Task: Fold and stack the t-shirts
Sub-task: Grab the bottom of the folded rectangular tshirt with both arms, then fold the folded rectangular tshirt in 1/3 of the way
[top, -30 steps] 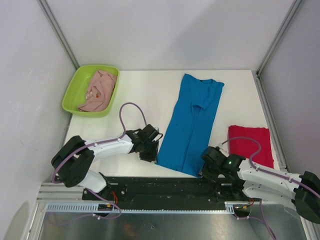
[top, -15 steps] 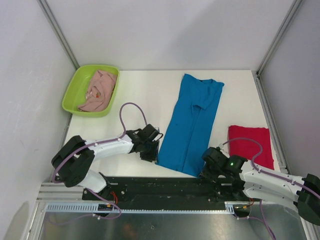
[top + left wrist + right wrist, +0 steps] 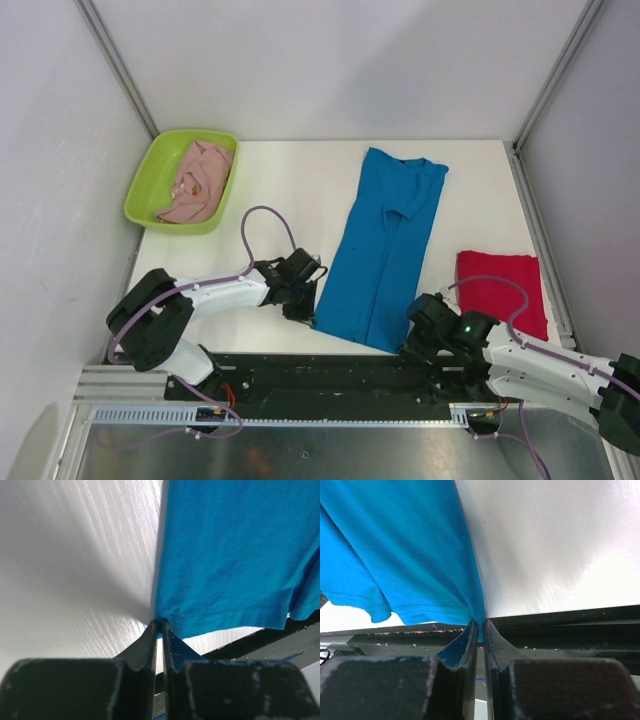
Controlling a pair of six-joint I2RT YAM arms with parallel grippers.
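The bright blue t-shirt (image 3: 385,245) lies folded lengthwise into a long strip down the table's middle, collar end far, hem near. My left gripper (image 3: 312,315) is shut on the hem's left corner; in the left wrist view the blue t-shirt (image 3: 235,555) runs into the pinched jaws of the left gripper (image 3: 160,625). My right gripper (image 3: 404,344) is shut on the hem's right corner, and the blue t-shirt (image 3: 405,555) bunches into the right gripper (image 3: 481,625). A folded red t-shirt (image 3: 500,288) lies at the right. A pale pink t-shirt (image 3: 198,180) sits crumpled in the tray.
The lime-green tray (image 3: 150,180) stands at the far left corner. The black base rail (image 3: 330,375) runs along the table's near edge just behind both grippers. White walls close in the table on three sides.
Both grippers have closed on the blue t-shirt's near hem corners. The right arm has barely moved; the left has barely moved.
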